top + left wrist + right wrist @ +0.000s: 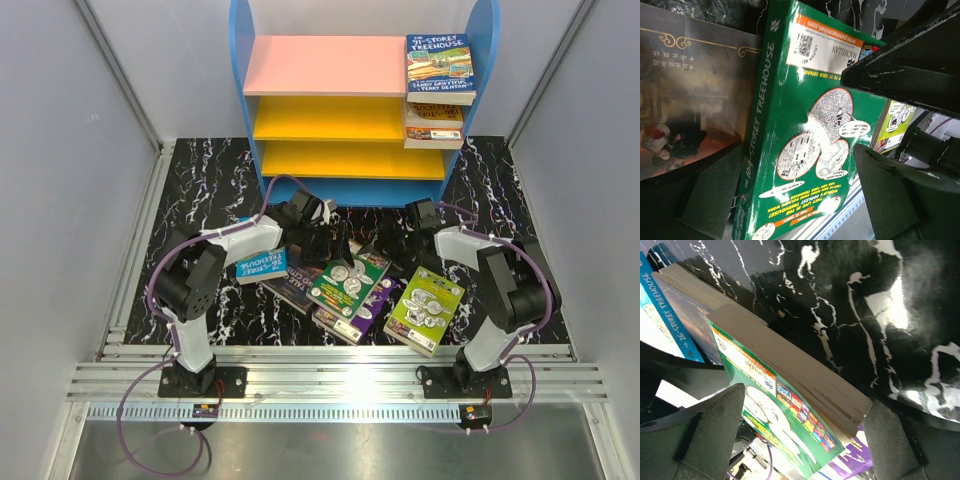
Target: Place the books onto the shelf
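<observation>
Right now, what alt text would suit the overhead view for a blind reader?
Two robot arms lean over a loose pile of books on a black marbled mat, left gripper and right gripper open near a green book. Behind stands a blue shelf holding three books.

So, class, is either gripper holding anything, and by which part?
Nothing is held. The left gripper and right gripper are both open, with the green book between their fingers.

Top external: high behind the arm bases (200, 378), facing down over the whole counter (200, 180) toward the shelf (240, 100) at its far edge.
Wrist views: very close, sharing the green book (790, 150); left sees its spine, right its page edge.
</observation>
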Robot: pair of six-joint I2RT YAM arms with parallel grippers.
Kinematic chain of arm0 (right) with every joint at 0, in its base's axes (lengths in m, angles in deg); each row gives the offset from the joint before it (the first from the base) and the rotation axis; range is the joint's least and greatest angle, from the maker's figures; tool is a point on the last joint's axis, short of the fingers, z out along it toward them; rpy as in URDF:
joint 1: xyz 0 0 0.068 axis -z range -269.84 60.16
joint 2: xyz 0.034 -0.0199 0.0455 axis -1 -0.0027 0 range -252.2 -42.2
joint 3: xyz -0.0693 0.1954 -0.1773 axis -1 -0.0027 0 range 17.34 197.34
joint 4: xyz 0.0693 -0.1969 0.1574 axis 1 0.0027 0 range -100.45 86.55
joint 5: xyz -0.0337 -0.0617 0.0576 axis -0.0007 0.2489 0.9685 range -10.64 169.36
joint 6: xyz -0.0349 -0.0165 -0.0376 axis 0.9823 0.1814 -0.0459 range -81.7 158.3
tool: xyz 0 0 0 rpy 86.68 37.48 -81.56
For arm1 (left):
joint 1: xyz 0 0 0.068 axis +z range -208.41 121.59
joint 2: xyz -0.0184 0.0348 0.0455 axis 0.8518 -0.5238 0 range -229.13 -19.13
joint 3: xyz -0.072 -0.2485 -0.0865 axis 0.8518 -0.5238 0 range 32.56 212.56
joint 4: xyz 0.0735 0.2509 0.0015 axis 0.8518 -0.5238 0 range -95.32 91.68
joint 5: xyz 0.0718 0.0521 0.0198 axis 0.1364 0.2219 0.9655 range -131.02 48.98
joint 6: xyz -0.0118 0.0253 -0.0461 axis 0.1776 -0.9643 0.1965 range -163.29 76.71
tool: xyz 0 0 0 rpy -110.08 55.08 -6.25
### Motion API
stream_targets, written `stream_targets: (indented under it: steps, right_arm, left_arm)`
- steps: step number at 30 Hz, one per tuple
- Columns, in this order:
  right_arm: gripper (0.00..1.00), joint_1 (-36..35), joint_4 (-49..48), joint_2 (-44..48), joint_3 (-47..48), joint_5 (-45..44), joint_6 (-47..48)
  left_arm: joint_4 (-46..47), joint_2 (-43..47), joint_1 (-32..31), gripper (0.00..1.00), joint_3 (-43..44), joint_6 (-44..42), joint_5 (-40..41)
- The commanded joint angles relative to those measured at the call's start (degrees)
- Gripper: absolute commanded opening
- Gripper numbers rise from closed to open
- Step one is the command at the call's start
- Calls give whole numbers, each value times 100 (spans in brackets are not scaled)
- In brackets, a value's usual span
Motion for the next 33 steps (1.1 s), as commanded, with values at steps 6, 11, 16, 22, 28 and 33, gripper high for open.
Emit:
stream_targets:
  steps: [6,11,16,22,28,33]
  right_arm:
    - [86,-171,-264,-305,-146,-192,132]
    - [49,-162,-291,-279,-137,-130,175]
    - [17,-162,-89,-43,-137,-139,316]
    - [0,-162,543,643,56,-209,536]
    - [0,-162,1343,1644,495,-104,545]
    - [0,-162,1888,2566,873,-42,457]
  left_arm:
    - [188,-220,-42,98,112,83,-468]
    - [259,-264,-42,97,95,144,-583]
    - [294,-308,-33,96,86,223,-592]
    - [285,-141,-24,96,103,267,-539]
    - [267,430,151,96,-20,223,-416]
    - [495,913,345,96,-248,319,-582]
